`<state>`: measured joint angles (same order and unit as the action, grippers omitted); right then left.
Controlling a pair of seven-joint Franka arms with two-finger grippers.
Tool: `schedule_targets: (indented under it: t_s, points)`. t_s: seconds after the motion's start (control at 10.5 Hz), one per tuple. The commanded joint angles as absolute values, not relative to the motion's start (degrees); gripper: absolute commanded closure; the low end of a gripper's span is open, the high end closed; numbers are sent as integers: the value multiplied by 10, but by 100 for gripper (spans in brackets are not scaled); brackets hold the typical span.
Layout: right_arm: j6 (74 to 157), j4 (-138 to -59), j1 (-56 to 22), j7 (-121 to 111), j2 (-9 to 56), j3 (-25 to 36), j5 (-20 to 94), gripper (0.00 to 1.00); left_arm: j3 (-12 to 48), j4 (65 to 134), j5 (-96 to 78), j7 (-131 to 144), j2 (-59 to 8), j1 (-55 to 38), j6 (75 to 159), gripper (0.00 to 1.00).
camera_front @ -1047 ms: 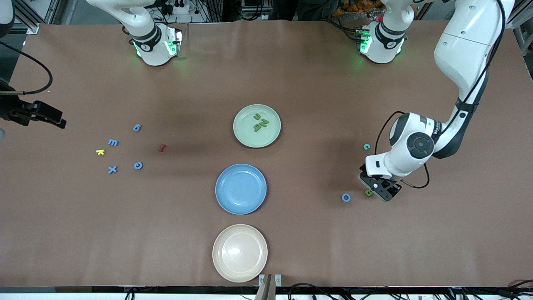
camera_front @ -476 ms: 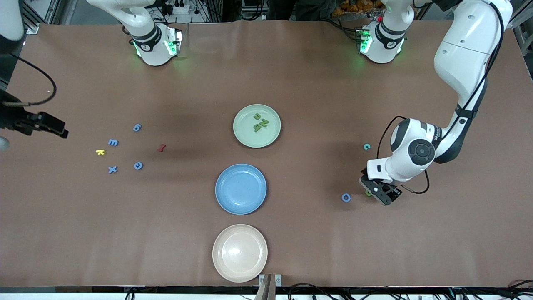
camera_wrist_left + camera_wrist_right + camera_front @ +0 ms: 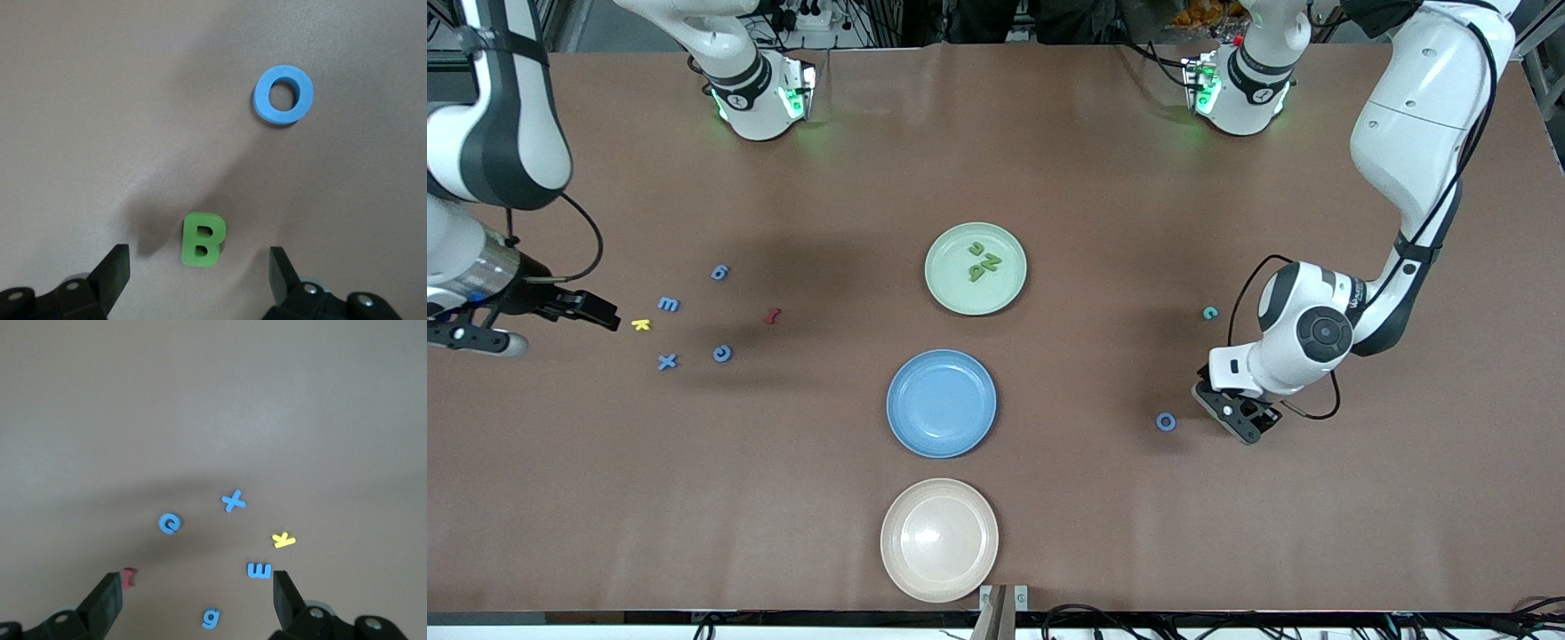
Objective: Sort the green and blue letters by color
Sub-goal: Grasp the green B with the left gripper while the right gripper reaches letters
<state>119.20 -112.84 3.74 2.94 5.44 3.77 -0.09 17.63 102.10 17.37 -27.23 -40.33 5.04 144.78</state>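
Cream plate [image 3: 939, 540] sits nearest the camera, then blue plate [image 3: 941, 403], then green plate [image 3: 975, 268] holding three green letters [image 3: 984, 263]. My left gripper [image 3: 199, 268] is low over the counter [image 3: 1049, 160], jaws wide, straddling the green B [image 3: 202, 239]; blue O [image 3: 1165, 421] lies just beside. My right gripper [image 3: 197, 597], jaws wide, hovers near the blue letters [image 3: 668, 304], yellow k [image 3: 640, 324] and dark red letter [image 3: 773, 315].

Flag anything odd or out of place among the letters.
A yellow letter and a dark red letter lie among the blue letters near the right gripper, matching neither sorted color. Nothing looks spilled or damaged.
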Motion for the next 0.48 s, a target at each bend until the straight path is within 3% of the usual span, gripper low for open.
schedule_targets:
  t_s: [0.0, 0.19, 0.29, 0.38]
  points:
    - [1269, -1257, 55, 84, 20, 35, -6, 0, 175, 990, 160, -284, -430, 47, 1447, 15]
    - [1304, -1309, 59, 176, 25, 35, -7, 0, 175, 980, 160, -281, -440, 44, 1447, 22]
    - [1321, -1331, 58, 226, 28, 35, -7, 0, 175, 980, 159, -280, -439, 43, 1447, 37]
    - [1350, -1359, 57, 262, 29, 35, -7, 0, 175, 980, 160, -257, -437, 42, 1447, 59]
